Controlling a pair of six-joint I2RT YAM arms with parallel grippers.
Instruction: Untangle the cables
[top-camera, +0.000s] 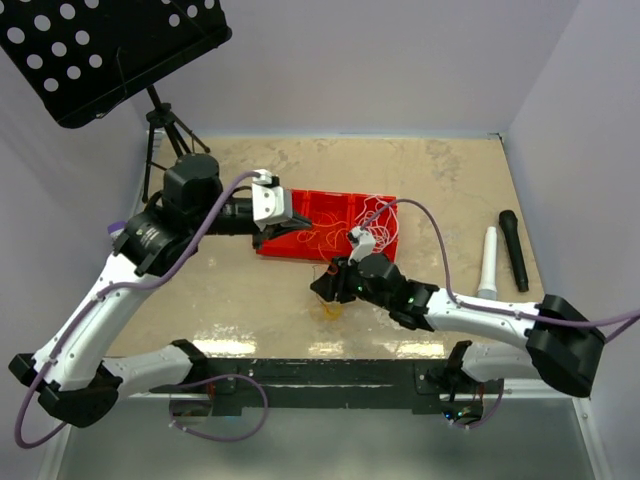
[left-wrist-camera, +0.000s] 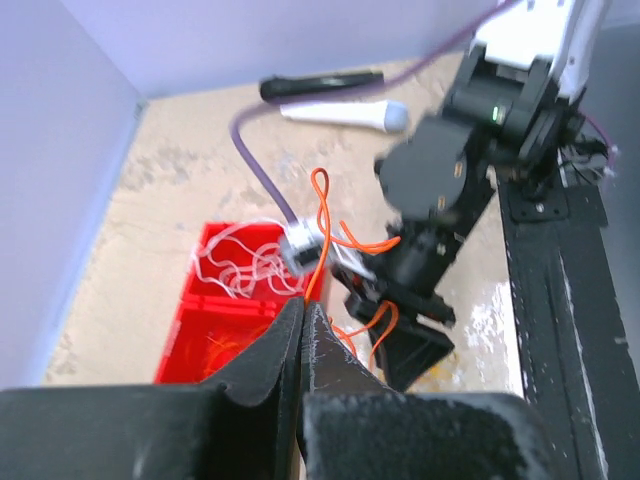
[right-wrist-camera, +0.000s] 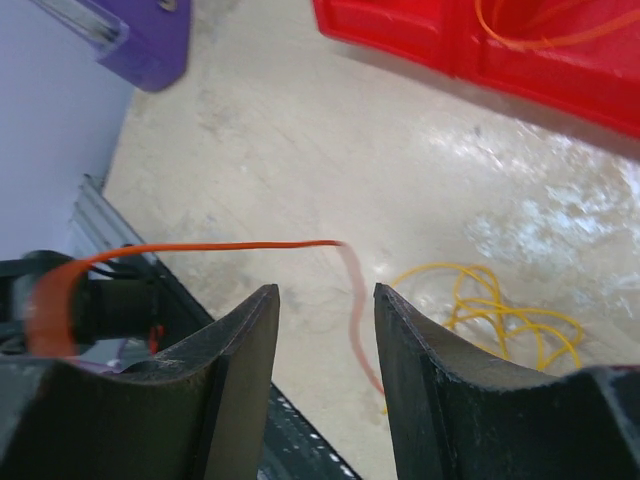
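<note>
Orange cable (left-wrist-camera: 320, 215) rises from the tips of the left hand (left-wrist-camera: 303, 305), whose fingers are pressed together on it, then loops over to the right hand (right-wrist-camera: 325, 300). The right hand's fingers stand apart. In its wrist view the cable crosses in front of the left finger and bends down through the gap between the two. That stretch is blurred, so I cannot tell whether it touches either finger. A yellow cable (right-wrist-camera: 500, 315) lies in a loose tangle on the tabletop (top-camera: 420, 170), just beyond the right hand. White cables (left-wrist-camera: 245, 265) lie curled in the red bin (right-wrist-camera: 400, 35), which sits beside the left hand, with more orange strands inside it.
</note>
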